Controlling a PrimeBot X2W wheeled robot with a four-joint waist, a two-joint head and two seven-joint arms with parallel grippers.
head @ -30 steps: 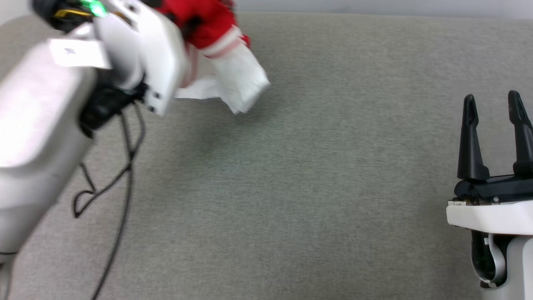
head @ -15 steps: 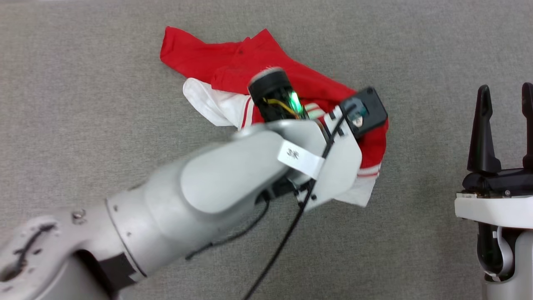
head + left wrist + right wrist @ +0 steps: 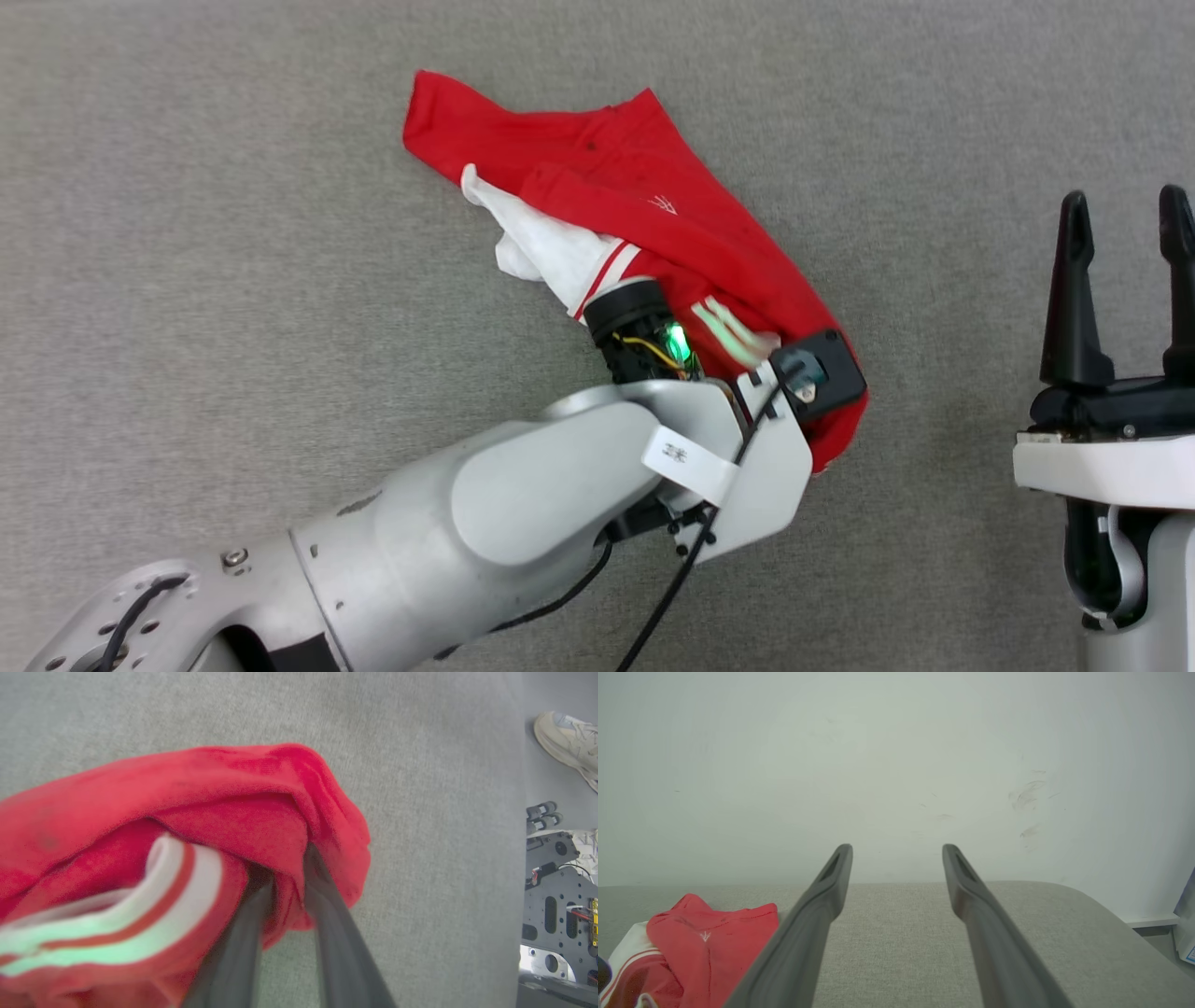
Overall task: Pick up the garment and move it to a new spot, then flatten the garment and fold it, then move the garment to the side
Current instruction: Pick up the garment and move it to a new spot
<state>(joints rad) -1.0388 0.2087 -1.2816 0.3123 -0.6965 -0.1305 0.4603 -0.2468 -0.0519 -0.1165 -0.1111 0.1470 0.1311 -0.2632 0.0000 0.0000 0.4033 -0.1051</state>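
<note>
The garment (image 3: pixel 644 215) is a red jersey with a white sleeve (image 3: pixel 546 252) and striped trim. It lies crumpled in a long diagonal on the grey surface, and its small white print shows on the red cloth. My left gripper (image 3: pixel 287 868) is opening on a bunch of red cloth at the garment's near right end, fingertips buried in the fabric. In the head view the left wrist (image 3: pixel 747 448) covers that end. My right gripper (image 3: pixel 1125 271) stands open at the right edge, apart from the garment (image 3: pixel 705 942), nothing between its fingers.
A grey fabric surface (image 3: pixel 233 280) spreads on all sides of the garment. A white wall (image 3: pixel 896 765) rises behind its far edge. A black cable (image 3: pixel 667 597) hangs from the left wrist. Past the surface's edge are a person's shoe (image 3: pixel 565 742) and a dark metal frame (image 3: pixel 556 905).
The camera swung down a second ago. Since half a second ago my left gripper has drawn the garment's end nearer, stretching it into a longer diagonal. The right gripper has not moved.
</note>
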